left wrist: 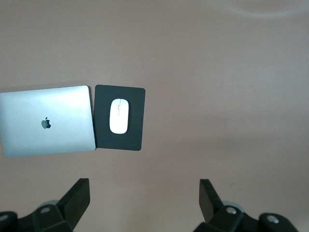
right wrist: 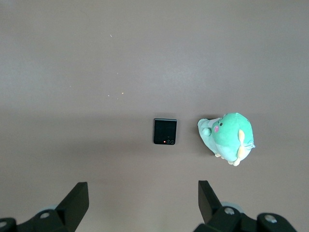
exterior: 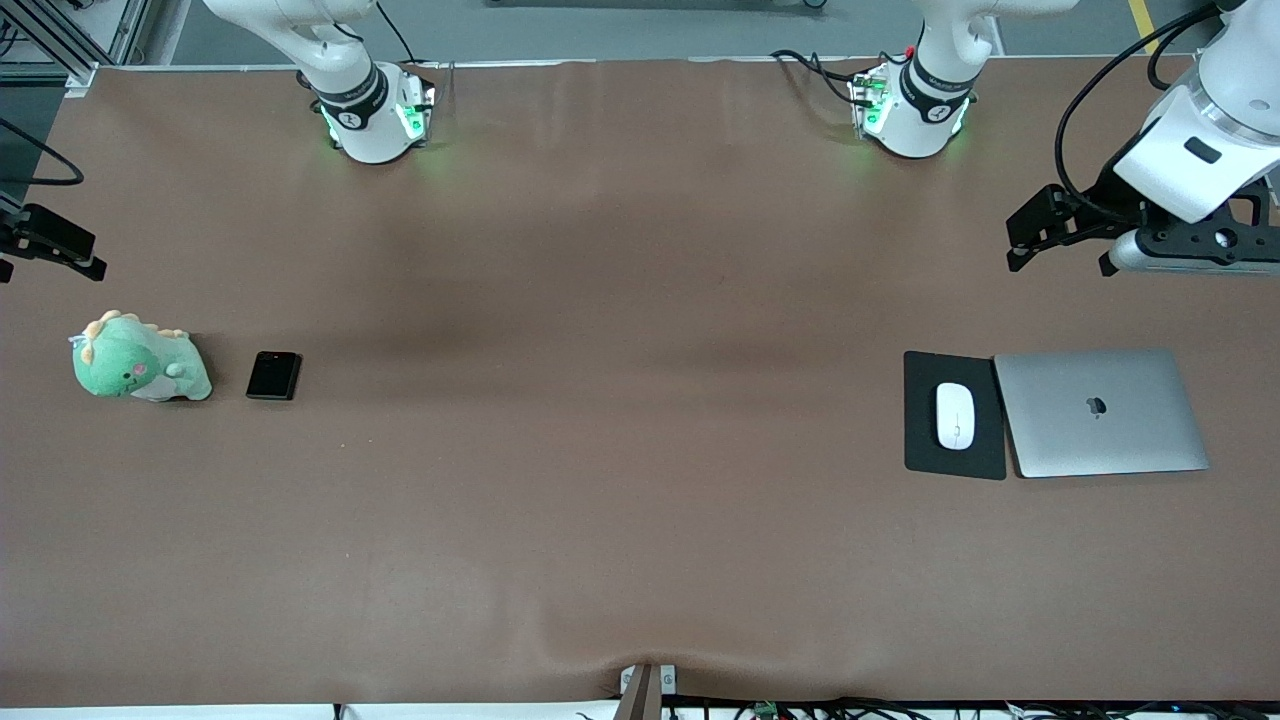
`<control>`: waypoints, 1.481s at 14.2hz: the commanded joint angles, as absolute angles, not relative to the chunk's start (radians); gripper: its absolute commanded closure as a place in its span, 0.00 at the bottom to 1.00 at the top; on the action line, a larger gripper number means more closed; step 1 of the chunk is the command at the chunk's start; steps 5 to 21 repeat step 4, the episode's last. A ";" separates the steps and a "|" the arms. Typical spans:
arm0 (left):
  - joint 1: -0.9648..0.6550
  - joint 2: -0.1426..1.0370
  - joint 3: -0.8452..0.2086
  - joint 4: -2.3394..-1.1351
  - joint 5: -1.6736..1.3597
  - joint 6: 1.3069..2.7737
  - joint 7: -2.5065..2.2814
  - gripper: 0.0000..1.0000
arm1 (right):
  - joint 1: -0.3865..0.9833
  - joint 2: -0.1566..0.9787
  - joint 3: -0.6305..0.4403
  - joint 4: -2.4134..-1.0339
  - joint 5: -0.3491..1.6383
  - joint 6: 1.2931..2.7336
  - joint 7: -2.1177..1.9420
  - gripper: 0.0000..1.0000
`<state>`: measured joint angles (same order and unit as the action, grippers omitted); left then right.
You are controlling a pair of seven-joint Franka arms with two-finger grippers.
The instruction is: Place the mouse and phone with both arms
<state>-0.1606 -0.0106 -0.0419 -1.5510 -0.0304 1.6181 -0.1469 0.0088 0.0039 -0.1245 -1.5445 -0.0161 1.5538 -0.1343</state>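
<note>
Two arms wait up high, and the mouse and the phone lie on the table.

In the front view the mouse point(exterior: 955, 416) lies on a black pad point(exterior: 922, 440) near 4 o'clock, just beside a closed laptop point(exterior: 1100, 412), its long way running toward the arms. The phone point(exterior: 273, 375) lies near 9 o'clock, beside a green toy dinosaur point(exterior: 137, 359). Farther up, the left gripper point(exterior: 1060, 238) hangs over the table at 2 o'clock, jaws spread wide and empty; it is the one nearer the mouse. The right gripper point(exterior: 50, 245) hangs at 10 o'clock, jaws spread too, nearer the phone.
</note>
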 commanded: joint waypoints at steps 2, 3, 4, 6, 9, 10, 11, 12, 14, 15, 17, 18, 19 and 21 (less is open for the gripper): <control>-0.164 -0.034 -0.043 -1.554 -0.038 1.580 -0.155 0.00 | 0.009 0.011 -0.118 -1.525 -0.025 1.546 -0.117 0.00; -0.163 -0.040 -0.043 -1.552 -0.040 1.577 -0.158 0.00 | 0.008 0.011 -0.118 -1.525 -0.025 1.546 -0.117 0.00; -0.163 -0.041 -0.041 -1.554 -0.037 1.577 -0.158 0.00 | 0.008 0.011 -0.118 -1.526 -0.023 1.546 -0.117 0.00; -0.163 -0.041 -0.041 -1.554 -0.037 1.577 -0.158 0.00 | 0.008 0.011 -0.118 -1.526 -0.023 1.546 -0.117 0.00; -0.163 -0.041 -0.041 -1.554 -0.037 1.577 -0.158 0.00 | 0.008 0.011 -0.118 -1.526 -0.023 1.546 -0.117 0.00; -0.163 -0.041 -0.041 -1.554 -0.037 1.577 -0.158 0.00 | 0.008 0.011 -0.118 -1.526 -0.023 1.546 -0.117 0.00; -0.163 -0.041 -0.041 -1.554 -0.037 1.577 -0.158 0.00 | 0.008 0.011 -0.118 -1.526 -0.023 1.546 -0.117 0.00; -0.163 -0.041 -0.041 -1.554 -0.037 1.577 -0.158 0.00 | 0.008 0.011 -0.118 -1.526 -0.023 1.546 -0.117 0.00; -0.163 -0.041 -0.041 -1.554 -0.037 1.577 -0.158 0.00 | 0.008 0.011 -0.118 -1.526 -0.023 1.546 -0.117 0.00; -0.163 -0.041 -0.041 -1.554 -0.037 1.577 -0.158 0.00 | 0.008 0.011 -0.118 -1.526 -0.023 1.546 -0.117 0.00; -0.163 -0.041 -0.041 -1.554 -0.037 1.577 -0.158 0.00 | 0.008 0.011 -0.118 -1.526 -0.023 1.546 -0.117 0.00; -0.163 -0.041 -0.041 -1.554 -0.037 1.577 -0.158 0.00 | 0.008 0.011 -0.118 -1.526 -0.023 1.546 -0.117 0.00; -0.163 -0.041 -0.041 -1.554 -0.037 1.577 -0.158 0.00 | 0.008 0.011 -0.118 -1.526 -0.023 1.546 -0.117 0.00; -0.163 -0.041 -0.041 -1.554 -0.037 1.577 -0.158 0.00 | 0.008 0.011 -0.118 -1.526 -0.023 1.546 -0.117 0.00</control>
